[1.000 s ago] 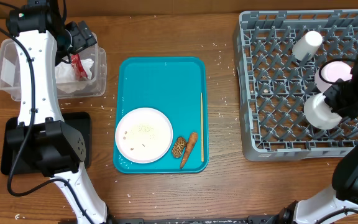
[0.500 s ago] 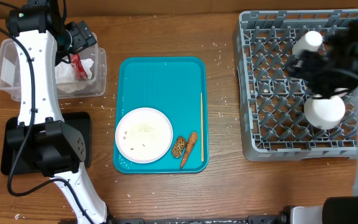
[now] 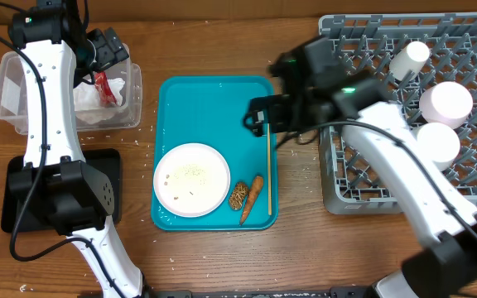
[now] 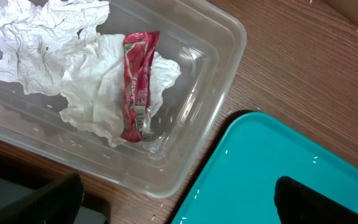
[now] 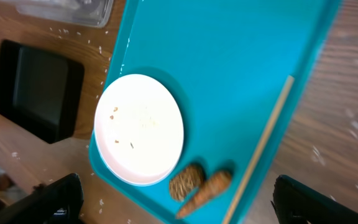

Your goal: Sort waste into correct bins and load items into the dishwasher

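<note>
The red wrapper and crumpled paper lie in the clear tub, and cups stand in the rack. On the teal tray, the plate sits at 7 o'clock, with the food lump, carrot and chopstick at 5 o'clock, all unsorted. Both grippers, right and left, are spread open and hold nothing.

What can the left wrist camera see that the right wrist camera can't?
Only the left wrist view shows the red wrapper lying on crumpled white paper inside the clear tub. Only the right wrist view shows the white plate, carrot stick, brown food lump, chopstick and black tray. Both show the teal tray.
</note>
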### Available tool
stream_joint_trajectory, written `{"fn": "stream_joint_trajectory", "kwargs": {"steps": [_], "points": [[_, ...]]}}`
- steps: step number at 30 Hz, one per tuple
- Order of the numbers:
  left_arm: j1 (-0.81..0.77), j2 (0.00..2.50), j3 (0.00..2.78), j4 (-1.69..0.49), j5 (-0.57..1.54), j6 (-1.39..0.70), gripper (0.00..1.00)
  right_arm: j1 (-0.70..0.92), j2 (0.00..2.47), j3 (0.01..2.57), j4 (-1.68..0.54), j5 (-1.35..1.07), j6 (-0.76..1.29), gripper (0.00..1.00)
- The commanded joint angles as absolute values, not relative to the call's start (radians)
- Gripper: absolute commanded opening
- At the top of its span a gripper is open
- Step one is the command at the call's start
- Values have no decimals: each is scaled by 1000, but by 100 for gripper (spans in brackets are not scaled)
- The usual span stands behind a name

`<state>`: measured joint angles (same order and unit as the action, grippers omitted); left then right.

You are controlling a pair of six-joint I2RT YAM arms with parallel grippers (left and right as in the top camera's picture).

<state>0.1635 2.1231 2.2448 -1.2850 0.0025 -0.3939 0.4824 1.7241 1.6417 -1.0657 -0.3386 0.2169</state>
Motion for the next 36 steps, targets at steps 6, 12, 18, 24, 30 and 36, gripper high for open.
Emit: {"fn": "stream_joint_trajectory", "kwargs": {"steps": [6, 12, 18, 24, 30, 36], "points": [[157, 2106, 2245, -1282, -10, -408, 100, 606, 1940, 1637, -926, -218, 220, 100], [157, 2106, 2245, -1282, -10, -408, 100, 651, 2037, 1637, -901, -216, 240, 100], [157, 2106, 2245, -1282, -10, -408, 100, 725, 2097, 1637, -882, -217, 239, 100], [157, 2106, 2245, -1282, -10, -408, 100, 722, 2087, 1720, -937, -182, 299, 100], [157, 2106, 2245, -1282, -10, -408, 100, 653, 2056, 2002, -1239, 76, 376, 100], [157, 2106, 2245, -1282, -10, -408, 100, 479, 2053, 2199, -1443, 220, 450, 100]]}}
